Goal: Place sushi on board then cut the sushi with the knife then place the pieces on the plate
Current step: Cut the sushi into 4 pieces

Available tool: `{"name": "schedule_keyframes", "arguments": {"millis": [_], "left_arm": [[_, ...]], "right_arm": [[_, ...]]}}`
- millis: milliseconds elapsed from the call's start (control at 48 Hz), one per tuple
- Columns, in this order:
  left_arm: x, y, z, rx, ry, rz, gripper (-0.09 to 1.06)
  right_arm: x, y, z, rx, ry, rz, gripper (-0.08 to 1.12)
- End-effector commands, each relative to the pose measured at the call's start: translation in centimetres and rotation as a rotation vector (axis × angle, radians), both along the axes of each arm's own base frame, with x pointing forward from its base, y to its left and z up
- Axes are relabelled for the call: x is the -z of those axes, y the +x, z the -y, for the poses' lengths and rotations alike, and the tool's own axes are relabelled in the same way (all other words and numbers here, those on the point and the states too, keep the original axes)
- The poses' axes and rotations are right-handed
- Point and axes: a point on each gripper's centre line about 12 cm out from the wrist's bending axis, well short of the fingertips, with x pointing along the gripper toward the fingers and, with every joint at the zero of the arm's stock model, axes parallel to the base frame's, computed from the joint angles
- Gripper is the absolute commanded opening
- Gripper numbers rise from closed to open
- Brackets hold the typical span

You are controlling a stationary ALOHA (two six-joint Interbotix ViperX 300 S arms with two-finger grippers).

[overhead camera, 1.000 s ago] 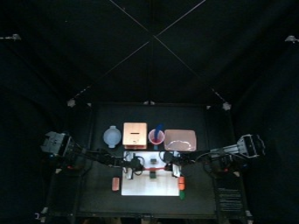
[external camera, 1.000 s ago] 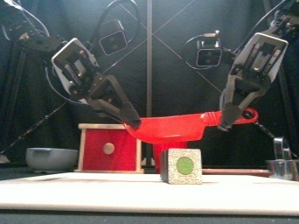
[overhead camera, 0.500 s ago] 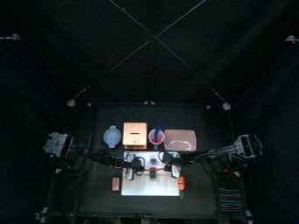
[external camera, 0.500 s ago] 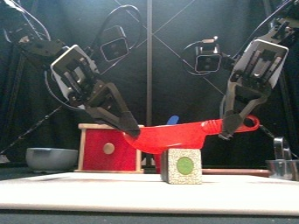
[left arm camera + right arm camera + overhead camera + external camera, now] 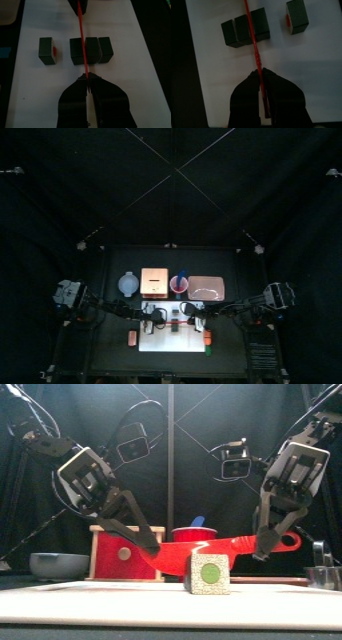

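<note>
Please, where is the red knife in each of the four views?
Top view: too small to tell.
Front view: red knife, centre, just behind the sushi.
Left wrist view: thin red line from the jaws across the sushi.
Right wrist view: likewise.
Shared landmark: the white board.

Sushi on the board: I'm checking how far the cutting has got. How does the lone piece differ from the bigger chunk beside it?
The lone piece is one block standing apart; the bigger chunk is several blocks pressed together. The red knife, held by the left tool and right tool, lines up over the chunk, not the lone piece. Both are dark blocks on the white board.
</note>
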Motion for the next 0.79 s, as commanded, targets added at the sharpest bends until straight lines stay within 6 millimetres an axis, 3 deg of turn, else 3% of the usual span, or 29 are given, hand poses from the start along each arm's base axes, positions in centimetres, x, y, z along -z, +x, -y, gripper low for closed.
{"name": "schedule_keyframes", "arguments": {"millis": [21,188,792], "left_arm": [[-0.2,0.7,0.6,0.016,0.003,0.014,0.39],[0.3,0.8,0.6,0.015,0.003,-0.004,0.38],[-1.7,0.6,1.7,0.034,-0.017,0.020,0.39]], "right_arm": [[0.1,0.5,0.1,0.017,0.007,0.002,0.32],[0.5,0.8,-0.6,0.000,0.011,-0.009,0.33],[-0.5,1.1,-2.1,-0.025,0.033,0.022,0.32]]}}
